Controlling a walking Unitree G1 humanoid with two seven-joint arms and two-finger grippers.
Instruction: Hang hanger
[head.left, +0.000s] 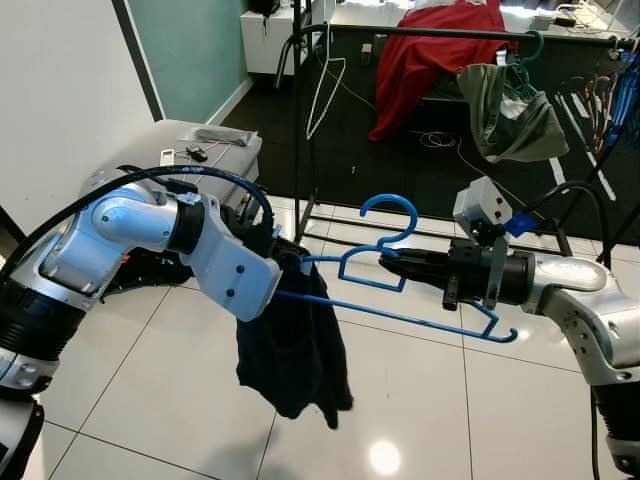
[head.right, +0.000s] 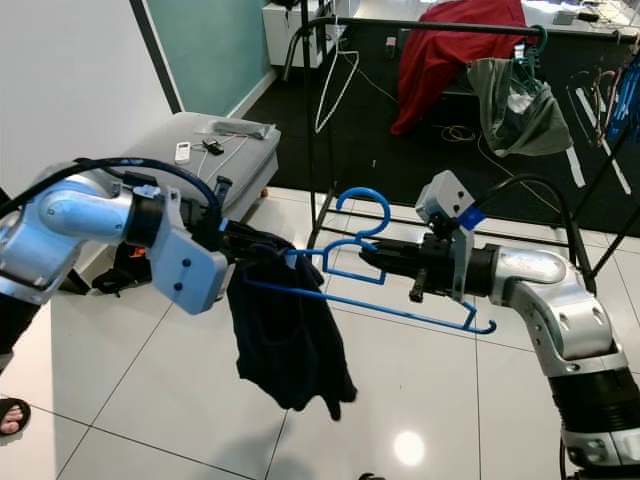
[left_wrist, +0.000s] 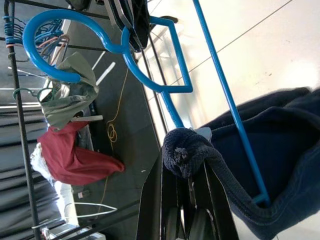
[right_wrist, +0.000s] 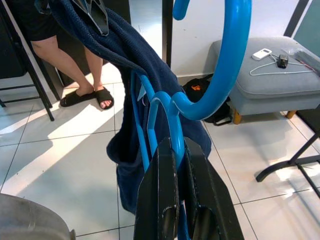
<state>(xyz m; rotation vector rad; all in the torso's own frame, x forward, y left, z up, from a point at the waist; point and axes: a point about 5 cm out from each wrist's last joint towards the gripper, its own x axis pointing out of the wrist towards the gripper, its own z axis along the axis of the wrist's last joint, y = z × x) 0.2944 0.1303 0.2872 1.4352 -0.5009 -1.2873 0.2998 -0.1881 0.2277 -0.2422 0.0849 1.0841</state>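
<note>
Right gripper (head.left: 392, 264) clamped on blue hanger (head.left: 372, 277) neck. Left gripper (head.left: 290, 262) pinching dark cloth (head.left: 292, 355) at hanger's far end. Could slide off if tipped, well short of rail (head.left: 440, 34).

Glossy white tile floor (head.left: 150, 400), teal wall (head.left: 195, 45), grey ottoman (head.right: 215, 160).

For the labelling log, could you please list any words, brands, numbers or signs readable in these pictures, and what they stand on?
None are readable.
White remote control on the grey padded ottoman: markings too small to read.
Blue plastic hanger, dark navy garment: no print visible.
</note>
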